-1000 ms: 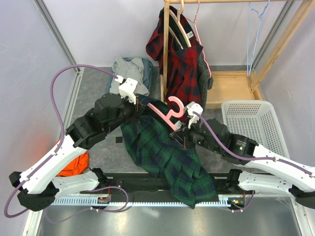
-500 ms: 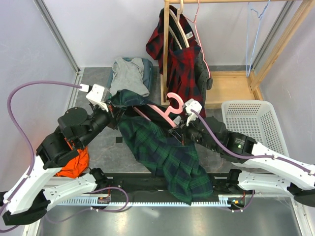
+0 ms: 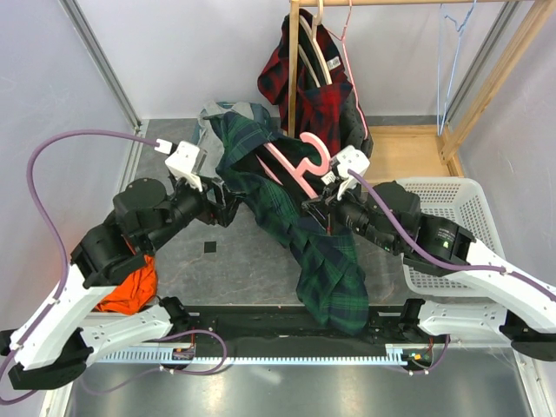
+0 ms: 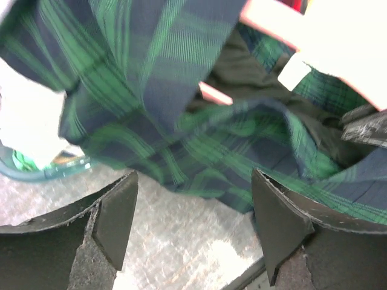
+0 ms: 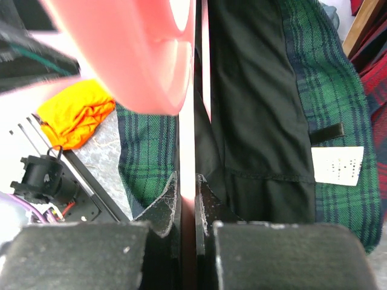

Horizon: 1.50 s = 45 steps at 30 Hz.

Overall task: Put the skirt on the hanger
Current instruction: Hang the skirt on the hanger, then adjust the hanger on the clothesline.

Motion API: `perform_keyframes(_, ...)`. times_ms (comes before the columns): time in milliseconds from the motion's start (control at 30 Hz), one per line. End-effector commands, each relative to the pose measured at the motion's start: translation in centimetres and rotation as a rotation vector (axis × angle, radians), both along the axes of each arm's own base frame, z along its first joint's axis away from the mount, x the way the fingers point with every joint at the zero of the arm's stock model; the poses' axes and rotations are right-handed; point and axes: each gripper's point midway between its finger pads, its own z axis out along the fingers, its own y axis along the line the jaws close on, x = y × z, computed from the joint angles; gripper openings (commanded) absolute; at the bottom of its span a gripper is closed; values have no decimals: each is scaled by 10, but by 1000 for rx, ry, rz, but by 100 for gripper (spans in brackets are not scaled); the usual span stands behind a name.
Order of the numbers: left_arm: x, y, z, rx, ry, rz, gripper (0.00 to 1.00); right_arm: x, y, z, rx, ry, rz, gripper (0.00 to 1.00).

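The dark green plaid skirt hangs draped over the pink hanger, its lower end dangling toward the near table edge. My right gripper is shut on the hanger's pink bar, with the skirt's black lining right beside the jaws. My left gripper sits just left of the skirt. In the left wrist view this gripper is open with only bare table between its fingers, and the skirt is just beyond the tips.
A wooden rack at the back holds a red plaid garment and a blue wire hanger. A white basket stands at the right. A grey garment lies at the back, and an orange cloth at the near left.
My left gripper has opened and let go of the skirt. The right gripper has raised the hanger up and back, so the skirt has lifted off the table and hangs.
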Motion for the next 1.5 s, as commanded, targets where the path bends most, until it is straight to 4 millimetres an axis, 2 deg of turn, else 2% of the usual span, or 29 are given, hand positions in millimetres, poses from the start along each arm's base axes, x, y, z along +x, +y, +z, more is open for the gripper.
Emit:
perform_keyframes(0,0,12,51,-24,-138,10,82,-9,-5,50,85,-105,56,0)
perform_keyframes(133,-6,19,81,-55,-210,2,84,-14,-11,42,35,-103,78,0)
perform_keyframes(233,-8,24,94,-75,-241,11,84,-9,-16,36,15,-94,36,0)
perform_keyframes(433,1,15,90,-88,-209,31,85,2,-26,35,15,-93,-52,0)
perform_keyframes(533,14,10,89,-97,-189,78,85,5,-33,35,14,-98,-88,0)
perform_keyframes(633,33,-5,102,-132,-197,115,86,3,-37,32,18,-90,-95,0)
perform_keyframes(667,44,-17,115,-156,-213,116,87,3,-37,31,22,-85,-94,0)
perform_keyframes(733,59,-33,128,-165,-231,116,87,0,-38,23,18,-68,-89,0)
perform_keyframes(767,60,-35,155,-213,-275,118,87,-1,-38,20,18,-62,-82,0)
perform_keyframes(800,82,-58,146,-169,-262,120,87,-3,-39,13,20,-47,-83,0)
perform_keyframes(833,92,-61,152,-173,-271,152,87,-4,-39,8,17,-37,-82,0)
perform_keyframes(867,99,-63,170,-201,-297,176,87,-6,-39,4,15,-28,-72,0)
perform_keyframes(900,119,-79,165,-189,-301,189,87,-7,-40,-5,5,-14,-71,0)
perform_keyframes(933,130,-86,166,-194,-305,200,87,-9,-40,-10,10,0,-71,0)
perform_keyframes(967,137,-86,179,-226,-329,212,82,-10,-40,-15,8,10,-67,0)
perform_keyframes(1000,144,-92,184,-248,-344,211,78,-13,-42,-24,0,22,-59,0)
perform_keyframes(1033,163,-109,171,-229,-329,213,76,-14,-42,-28,4,36,-61,0)
perform_keyframes(1067,169,-108,182,-255,-350,227,66,-16,-42,-32,6,43,-57,0)
perform_keyframes(1133,191,-125,178,-276,-358,224,46,-21,-42,-42,5,62,-36,0)
perform_keyframes(1167,200,-128,177,-279,-363,235,32,-22,-41,-44,11,73,-33,0)
perform_keyframes(1233,218,-137,175,-298,-386,259,17,-25,-40,-52,9,89,-16,0)
perform_keyframes(1333,233,-141,181,-318,-448,282,12,-28,-37,-59,17,105,-2,0)
perform_keyframes(1367,242,-146,172,-306,-451,291,12,-28,-38,-59,20,105,-4,0)
perform_keyframes(1433,249,-150,175,-311,-490,298,12,-28,-39,-58,21,102,-5,0)
perform_keyframes(1467,258,-155,165,-293,-490,305,10,-29,-39,-58,21,99,-4,0)
